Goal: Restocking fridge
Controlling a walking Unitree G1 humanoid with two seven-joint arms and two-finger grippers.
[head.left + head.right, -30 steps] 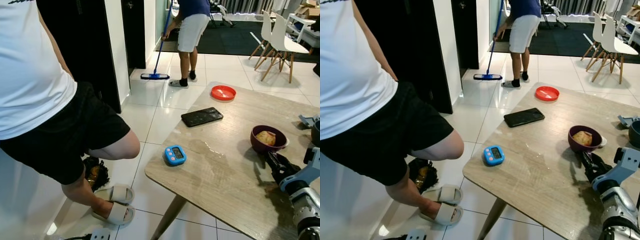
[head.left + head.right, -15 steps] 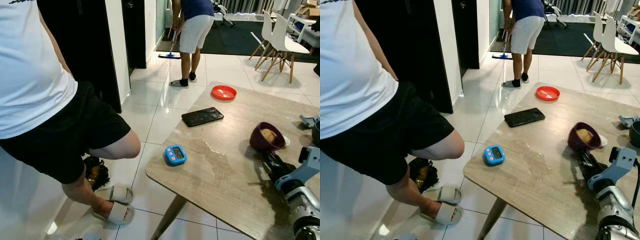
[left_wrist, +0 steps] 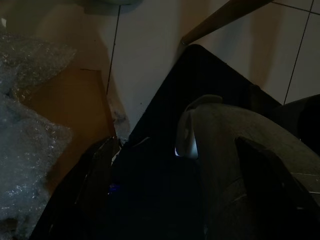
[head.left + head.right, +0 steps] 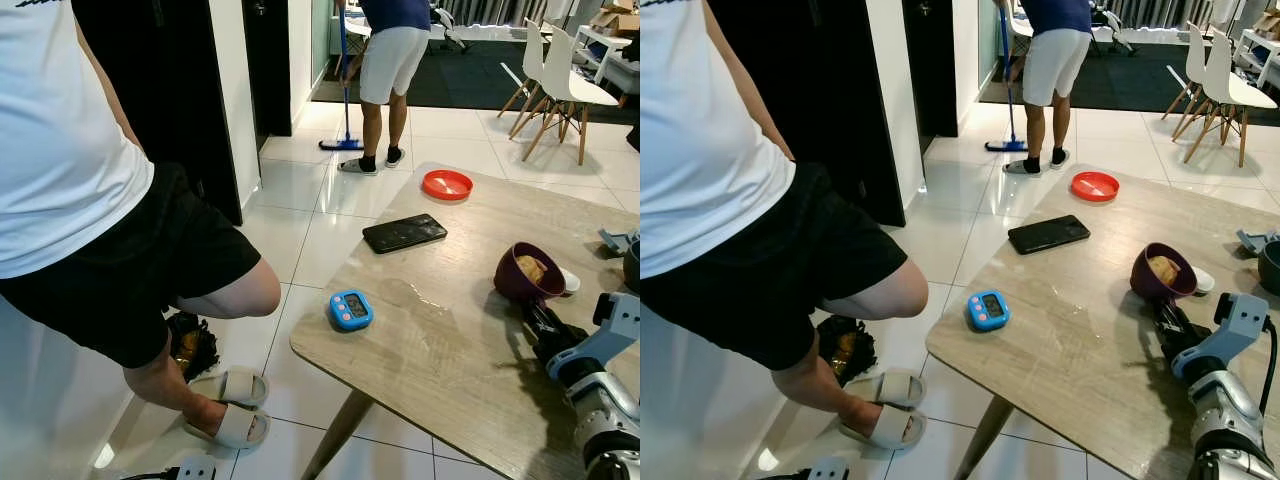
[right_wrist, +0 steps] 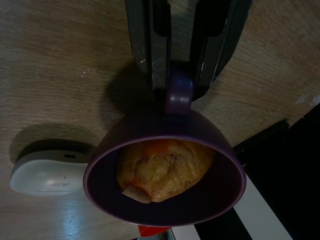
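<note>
On a light wood-grain table [image 4: 440,340] in a tiled living space, the robot's right gripper [image 5: 180,75] has its two long black fingers [image 5: 150,45] clamped on the short handle of a round purple bowl [image 4: 527,273] holding a golden-brown piece of food [image 5: 162,167]. The bowl sits near the table's right side, tilted with its open mouth facing up; its handle points back toward the gripper, so handle, bowl and fingers fall along one line running from the robot toward the far edge. Whether the bowl's base touches the tabletop cannot be told. A small white oval device [image 5: 47,172] lies just beside the bowl on its right side.

Further left on the table lie a blue digital timer [image 4: 350,310] near the front edge, a black smartphone [image 4: 404,233] face up, and a red round lid [image 4: 446,184] toward the far corner.

A person in a white shirt and black shorts [image 4: 120,260] stands close at left in beige slippers [image 4: 230,405]. Another person in white shorts [image 4: 385,70] holds a blue mop [image 4: 342,143] on the floor beyond. White chairs [image 4: 560,80] stand at the back right.

The left wrist view is dark, and the left gripper's state cannot be told.
</note>
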